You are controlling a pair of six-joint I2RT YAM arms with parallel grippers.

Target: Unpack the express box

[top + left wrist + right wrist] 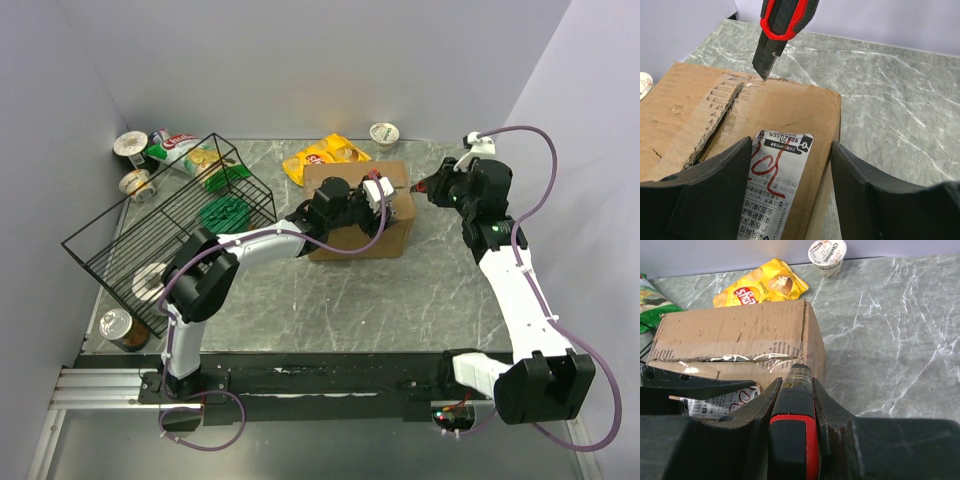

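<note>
Top view: express box (398, 222) sits mid-worktop, nearer the far edge; left fingers (377, 190) over its top, right fingers (440, 187) at its right end. Left wrist: fingers spread, gripping the box by its edge, straddling the shipping label (777, 185); utility knife (775, 35) tip on the flap seam. Right wrist: fingers clamped on the knife. Risks: the held box may slide, and the blade may dive into the contents or skid toward the left fingers.

left fingers (715, 195) spread wide | right fingers (752, 412) closed in grip

express box (396, 228) 1 | wire basket (140, 189) 1 | knife (781, 24) 1
</note>
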